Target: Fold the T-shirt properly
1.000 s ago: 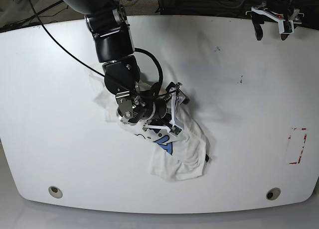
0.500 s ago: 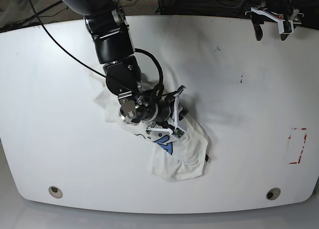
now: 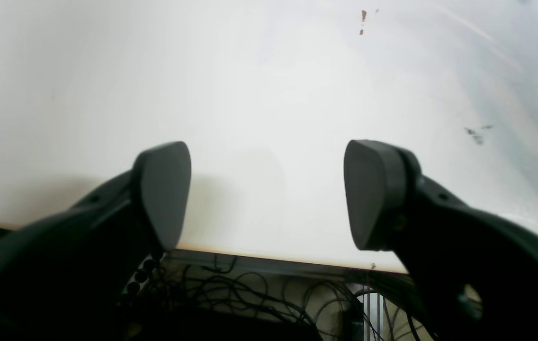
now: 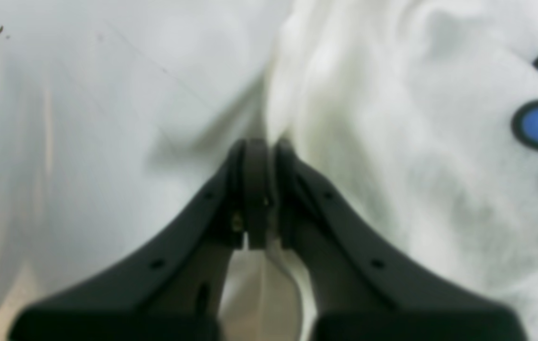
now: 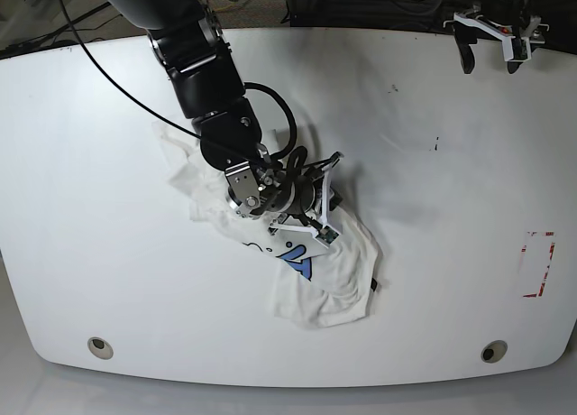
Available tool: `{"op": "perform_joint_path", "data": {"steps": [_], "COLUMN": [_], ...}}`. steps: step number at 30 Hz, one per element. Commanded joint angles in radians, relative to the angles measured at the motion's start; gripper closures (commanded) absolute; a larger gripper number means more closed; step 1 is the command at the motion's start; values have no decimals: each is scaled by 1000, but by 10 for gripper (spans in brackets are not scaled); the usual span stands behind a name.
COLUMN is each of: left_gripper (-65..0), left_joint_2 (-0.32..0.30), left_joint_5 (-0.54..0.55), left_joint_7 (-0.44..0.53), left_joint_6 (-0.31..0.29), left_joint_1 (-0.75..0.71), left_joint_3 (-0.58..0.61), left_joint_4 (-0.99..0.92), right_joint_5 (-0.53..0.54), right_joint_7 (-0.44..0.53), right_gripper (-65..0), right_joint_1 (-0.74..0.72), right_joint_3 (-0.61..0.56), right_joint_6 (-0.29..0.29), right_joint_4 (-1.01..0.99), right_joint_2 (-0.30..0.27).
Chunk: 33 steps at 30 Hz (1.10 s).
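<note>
Currently the T-shirt (image 5: 306, 253) lies crumpled in a heap near the middle of the white table (image 5: 451, 207), blue print partly showing, nowhere near flat.

Risk, as judged: the right gripper (image 4: 259, 147) has only a thin pinch at the shirt's edge. If the arm pulls fast, the fold may slip free, or the whole heap may drag across the table without spreading. One pinch point alone could also twist the cloth tighter.

Right gripper: jaws pressed together, no visible gap between the tips in the wrist view. A fold of white cloth meets the tips, and a sliver of fabric shows between the finger bases; it appears clamped on the shirt's edge. In the base view it sits low over the heap's upper part.

Left gripper (image 3: 266, 194): jaws spread wide, nothing between them. It hangs at the table's far edge, well apart from the shirt.
</note>
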<state>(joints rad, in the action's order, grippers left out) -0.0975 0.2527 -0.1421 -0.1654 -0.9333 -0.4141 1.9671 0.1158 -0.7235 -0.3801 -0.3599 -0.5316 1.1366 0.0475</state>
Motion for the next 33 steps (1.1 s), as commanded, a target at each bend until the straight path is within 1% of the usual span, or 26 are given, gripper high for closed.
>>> {"op": "perform_joint_path", "data": {"steps": [1, 5, 12, 15, 19, 21, 23, 25, 28, 30, 33], "left_gripper": [-467, -467, -467, -465, -465, -468, -471, -472, -472, -472, -472], "left_joint_2": [-5, -5, -5, -5, -9, -9, -9, -9, -8, -6, -6], "left_joint_5": [4, 4, 4, 4, 4, 4, 3, -14, -68, -112, -152], "left_joint_7": [22, 22, 20, 20, 20, 20, 16, -17, -113, -176, -242], "left_joint_6": [2, 2, 2, 2, 2, 2, 2, 2, 2, 2, 2], "left_joint_1": [-13, -13, 20, 29, 50, 76, 104, 138, 219, 285, 382], "left_joint_3": [-4, -4, -6, -6, 36, 51, 63, 91, 152, 209, 291], "left_joint_4": [15, 15, 15, 16, 19, 21, 19, 21, 22, 18, 15], "right_joint_5": [17, 17, 17, 17, 17, 17, 17, 18, 18, 23, 23], "right_joint_7": [40, 45, 26, 22, 22, 22, 22, 22, 22, 22, 22], "right_gripper": [-8, 0, 0, 0, 0, 0, 0, 0, 0, 0, 0], "right_joint_1": [-30, -30, -24, -32, -86, -122, -175, -221, -297, -349, -405], "right_joint_3": [3, 3, 5, 5, 5, 3, 3, 3, 3, 3, 5], "right_joint_6": [-3, -2, 0, 0, -2, -6, -8, -9, -11, -11, -11], "right_joint_4": [16, 52, 217, 276, 363, 389, 422, 446, 481, 511, 544], "right_joint_2": [1, -19, -53, -57, -88, -90, -113, -125, -156, -182, -205]}}
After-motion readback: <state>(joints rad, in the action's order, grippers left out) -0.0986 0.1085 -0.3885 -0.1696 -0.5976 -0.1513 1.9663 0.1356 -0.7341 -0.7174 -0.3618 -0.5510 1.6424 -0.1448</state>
